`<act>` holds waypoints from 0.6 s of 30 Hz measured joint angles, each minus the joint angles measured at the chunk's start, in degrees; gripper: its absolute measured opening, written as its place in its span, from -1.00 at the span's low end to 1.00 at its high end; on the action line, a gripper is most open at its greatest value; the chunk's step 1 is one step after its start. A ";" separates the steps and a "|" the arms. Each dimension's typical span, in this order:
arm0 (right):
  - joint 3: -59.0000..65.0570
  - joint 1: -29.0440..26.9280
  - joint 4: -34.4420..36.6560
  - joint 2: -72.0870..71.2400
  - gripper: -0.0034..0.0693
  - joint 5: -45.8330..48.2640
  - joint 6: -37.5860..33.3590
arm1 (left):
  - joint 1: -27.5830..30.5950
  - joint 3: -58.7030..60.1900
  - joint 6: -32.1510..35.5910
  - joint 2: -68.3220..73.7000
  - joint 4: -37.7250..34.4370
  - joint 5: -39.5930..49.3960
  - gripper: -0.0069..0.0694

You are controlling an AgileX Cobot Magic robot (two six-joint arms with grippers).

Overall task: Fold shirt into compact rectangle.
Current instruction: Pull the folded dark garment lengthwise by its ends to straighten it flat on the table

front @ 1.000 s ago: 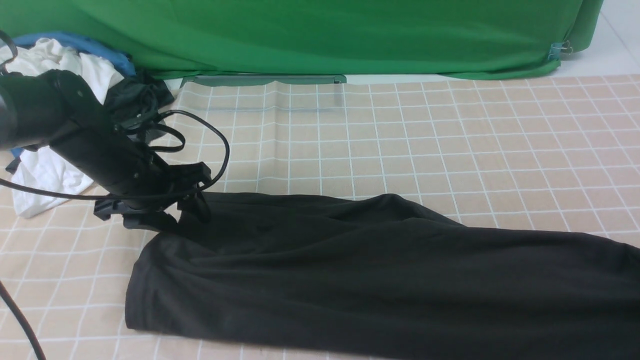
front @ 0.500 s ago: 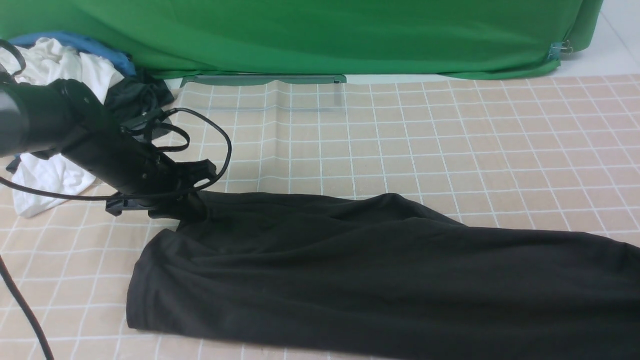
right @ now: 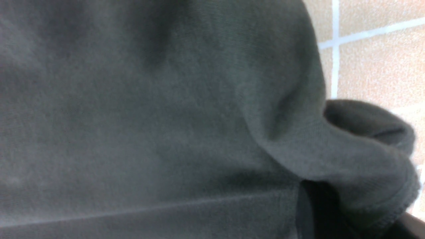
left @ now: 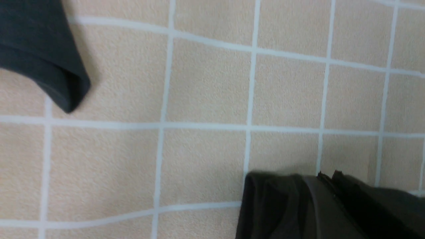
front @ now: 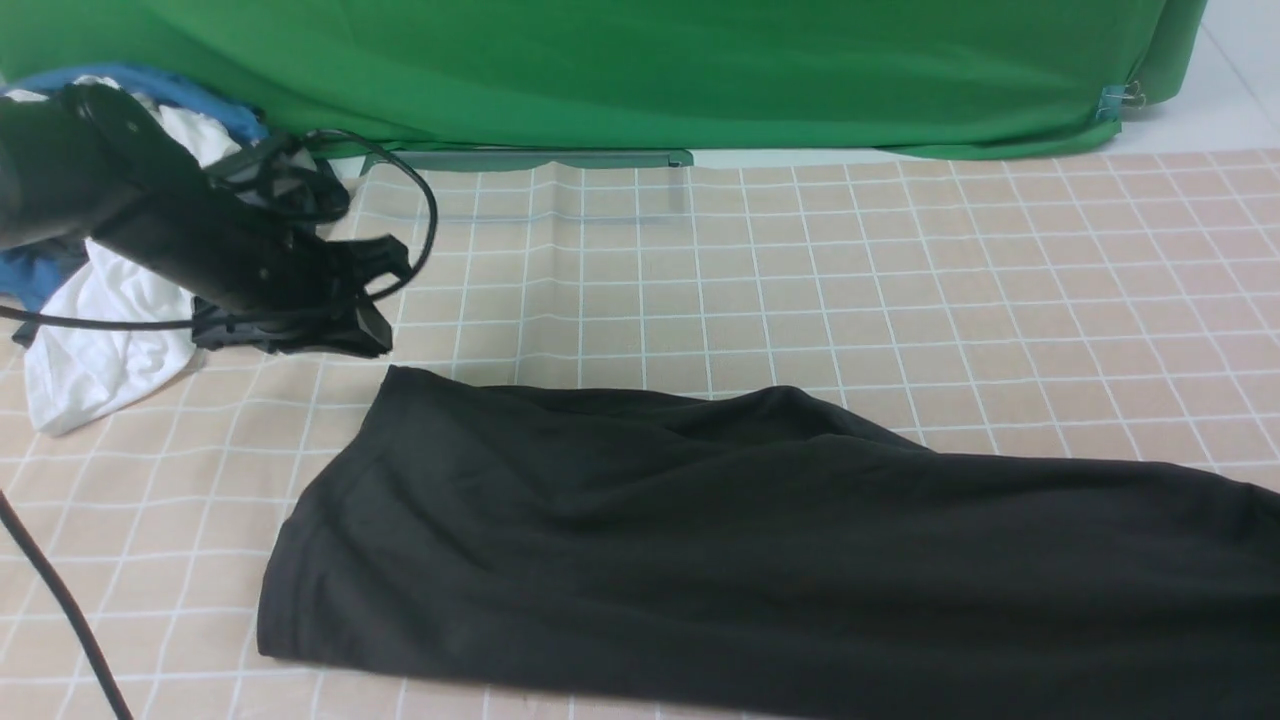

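Clothes in a crumpled white, blue and dark heap lie at the far left of the beige, white-gridded tablecloth. Just beside them the left gripper hangs above the cloth, jaws pressed together on nothing, apart from the nearest corner of the large black long-sleeved cotton shirt. The shirt lies flat from left of centre to the right edge, in front of the green fabric backdrop. The right gripper shows only in its wrist view, dark under a bunched hem; whether it pinches the fabric I cannot tell.
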 joint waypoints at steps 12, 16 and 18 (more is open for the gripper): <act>0.00 0.00 0.00 0.00 -0.66 -0.67 0.12 | 0.69 -3.76 -1.49 0.00 0.40 11.08 -0.78; 0.00 0.00 0.00 0.00 -0.66 -0.81 0.18 | -0.23 -7.04 -3.03 -0.11 0.61 19.01 -0.71; 0.00 0.00 0.00 0.00 -0.66 -0.85 0.18 | -0.85 -7.06 -3.51 -0.11 1.36 19.84 -0.66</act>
